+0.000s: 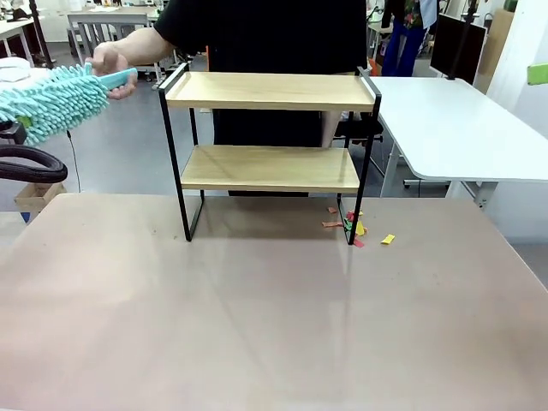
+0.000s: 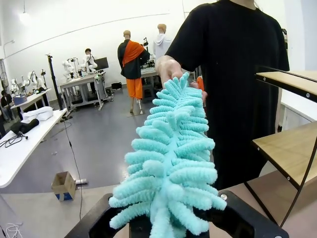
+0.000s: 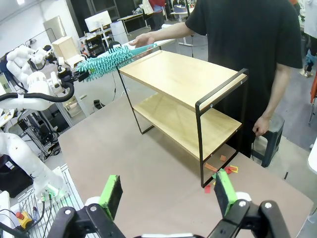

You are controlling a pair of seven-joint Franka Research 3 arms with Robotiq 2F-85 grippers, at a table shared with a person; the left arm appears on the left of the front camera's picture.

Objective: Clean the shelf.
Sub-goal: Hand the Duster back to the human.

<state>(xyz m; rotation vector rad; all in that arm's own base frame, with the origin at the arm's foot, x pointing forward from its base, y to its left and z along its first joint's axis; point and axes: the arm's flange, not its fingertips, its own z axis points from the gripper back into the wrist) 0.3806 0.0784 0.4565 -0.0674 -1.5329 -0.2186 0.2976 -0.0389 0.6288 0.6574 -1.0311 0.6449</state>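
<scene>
While the left gripper [image 3: 74, 77] clamps one end of a teal duster [image 1: 51, 101], a person's hand [image 1: 113, 64] holds its handle left of the shelf [image 1: 270, 154], standing mid-counter [image 1: 257, 325]. Right gripper [image 3: 168, 191] open. Paper scraps [image 1: 355, 227] by shelf's right foot.

No readable text, label, brand, number or sign anywhere. Nothing printed on the shelf [image 1: 270, 90], the duster [image 2: 171, 163] or the worktop [image 1: 257, 325]. Paper scraps [image 1: 355, 227] by the shelf foot too small to show any lettering.
</scene>
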